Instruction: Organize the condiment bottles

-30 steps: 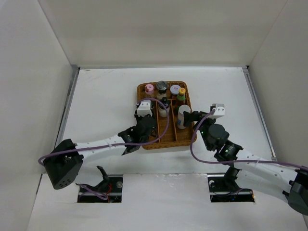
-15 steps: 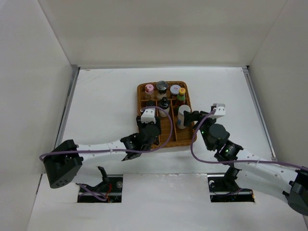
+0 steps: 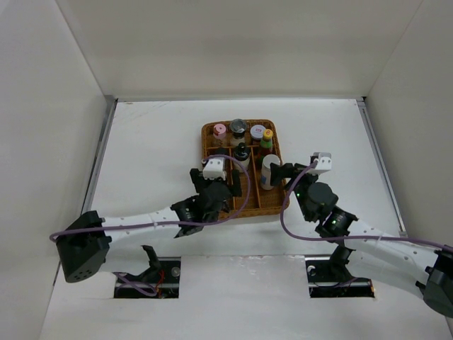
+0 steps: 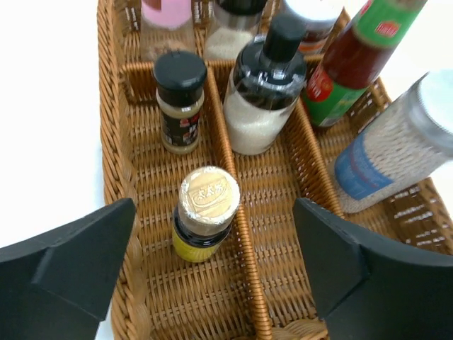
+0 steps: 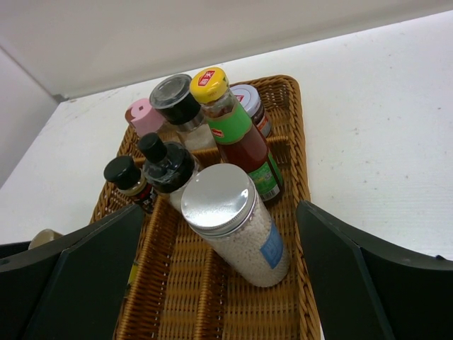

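Brown wicker is what it all sits in: a divided tray point(image 4: 113, 142) with every condiment bottle I can see already inside it. In the near left compartment a small yellow-labelled bottle point(image 4: 202, 237) with a gold foil cap stands upright, close against the centre divider. The left gripper point(image 4: 214, 207) is spread wide on either side of it, touching neither flank, so nothing is held. To my eye the sensible move is to draw that claw straight up and back with the fingers kept wide. A sideways drift could clip the gold cap or snag the weave. The right gripper point(image 5: 221, 209) is likewise released, its fingers held up to the right of the silver-lidded jar of white granules point(image 5: 241, 241) in the right compartment without gripping it. That jar looks tilted in both wrist views, though I can't tell whether it truly leans. If it does, I'd square it gently low on the body, away from the red sauce bottle point(image 5: 237, 138) just behind. As for writing, the gold cap carries embossed characters I can't make out. The sauce bottle's yellow cap has a red logo and its green label has a red patch with white lettering, both too small to read. The jar has a plain-looking blue label, and the black-capped shaker point(image 4: 178, 99) has a dark one, illegible.
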Controlling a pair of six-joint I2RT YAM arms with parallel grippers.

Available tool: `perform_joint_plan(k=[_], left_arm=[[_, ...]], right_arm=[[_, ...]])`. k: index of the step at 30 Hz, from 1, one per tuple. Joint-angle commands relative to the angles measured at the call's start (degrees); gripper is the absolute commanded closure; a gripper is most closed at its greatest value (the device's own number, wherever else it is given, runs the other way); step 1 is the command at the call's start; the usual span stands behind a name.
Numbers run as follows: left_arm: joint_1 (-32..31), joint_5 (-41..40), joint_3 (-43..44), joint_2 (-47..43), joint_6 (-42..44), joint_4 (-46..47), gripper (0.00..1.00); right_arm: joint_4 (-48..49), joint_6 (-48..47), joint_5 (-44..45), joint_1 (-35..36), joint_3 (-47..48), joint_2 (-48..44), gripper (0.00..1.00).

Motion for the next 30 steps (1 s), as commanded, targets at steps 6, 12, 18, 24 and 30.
perform_joint_plan(k=[6,12,18,24,30], left_arm=[[1.0,-9.3,-0.2,-13.2,8.0,2.5,0.00],[10.0,-10.2,-6.8,-22.9,9.4,8.7,0.00],[25.9,2.2,-8.8,-21.7,-13.4,-7.4,0.00],[40.9,21.5,-1.5,-16.8,-18.7,-20.8,0.00],[36.8,20.5,0.3,-18.4,-18.1,-21.4,0.00]], right_arm=[[3.4,0.2,0.9,-0.5,-0.9,-2.9,0.03],[4.1,0.4,1.3,-0.6,-1.4,-2.9,0.00],[3.7,1.5,3.9,-1.9,-1.9,-2.9,0.00],[3.2,2.9,5.7,-3.6,-2.5,-3.2,0.00],[2.5,3.9,5.2,-4.1,-2.4,-3.0,0.00]])
